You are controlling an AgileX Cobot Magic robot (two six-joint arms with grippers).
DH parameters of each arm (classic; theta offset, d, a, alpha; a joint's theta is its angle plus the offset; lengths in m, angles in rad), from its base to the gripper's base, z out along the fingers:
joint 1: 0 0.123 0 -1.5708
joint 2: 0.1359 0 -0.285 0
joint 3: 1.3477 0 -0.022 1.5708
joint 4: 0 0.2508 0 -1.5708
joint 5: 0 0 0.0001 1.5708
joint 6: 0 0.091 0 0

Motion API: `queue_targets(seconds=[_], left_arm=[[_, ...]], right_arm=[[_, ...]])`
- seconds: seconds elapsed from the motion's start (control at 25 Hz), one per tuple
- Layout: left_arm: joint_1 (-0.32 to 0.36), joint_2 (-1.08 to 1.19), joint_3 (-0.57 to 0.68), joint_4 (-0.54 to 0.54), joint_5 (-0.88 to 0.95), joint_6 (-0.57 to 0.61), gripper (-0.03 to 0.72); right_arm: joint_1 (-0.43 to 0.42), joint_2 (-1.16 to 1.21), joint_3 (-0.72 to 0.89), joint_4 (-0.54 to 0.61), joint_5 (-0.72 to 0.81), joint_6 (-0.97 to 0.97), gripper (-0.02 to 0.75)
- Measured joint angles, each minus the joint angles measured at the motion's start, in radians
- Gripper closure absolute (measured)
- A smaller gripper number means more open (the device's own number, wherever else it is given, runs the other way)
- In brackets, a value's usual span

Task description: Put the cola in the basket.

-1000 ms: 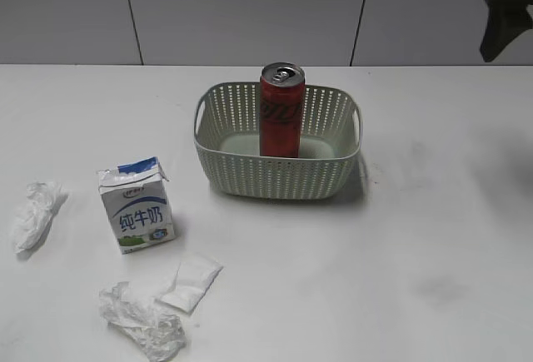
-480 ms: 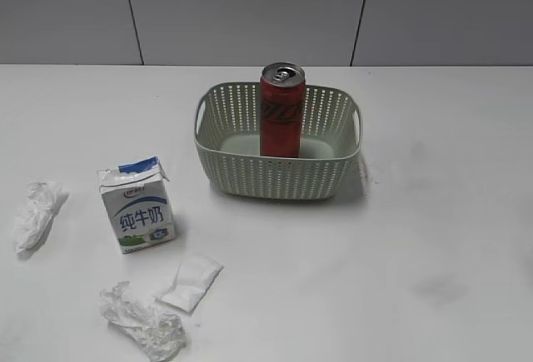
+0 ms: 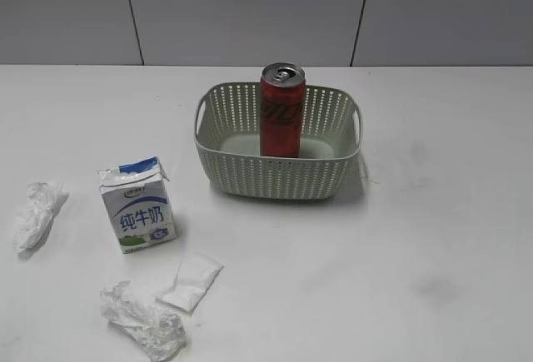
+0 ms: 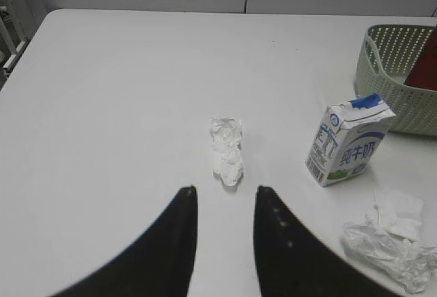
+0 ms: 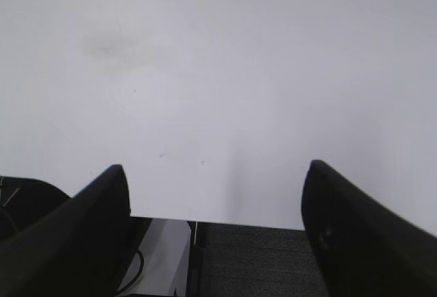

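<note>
Gone from the upper right of the exterior view is the dark arm seen a second ago, while nothing on the white table (image 3: 433,237) has shifted: the cola (image 3: 281,111) stands upright inside the basket (image 3: 278,175), toward its front wall, touched by neither gripper. Well left of the basket sit a milk carton (image 3: 138,205), a folded tissue (image 3: 192,281) and two crumpled wads (image 3: 141,320) (image 3: 37,215). Short of the wads the left gripper (image 4: 224,191) hangs with jaws slightly parted and empty, and the right gripper (image 5: 215,171) is spread wide near what seems the table edge.
</note>
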Motion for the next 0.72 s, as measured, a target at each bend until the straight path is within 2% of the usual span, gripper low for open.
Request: queue_targets(seconds=[0.24,0.72], left_arm=[[0.000,0.000,0.000,0.000,0.000,0.000,0.476],[0.000,0.000,0.000,0.000,0.000,0.000,0.476]], right_arm=[[0.000,-0.262,0.154,-0.001,-0.007,-0.002,0.146],[0.000,-0.728,0.159,0.004,-0.013,-0.002,0.146]])
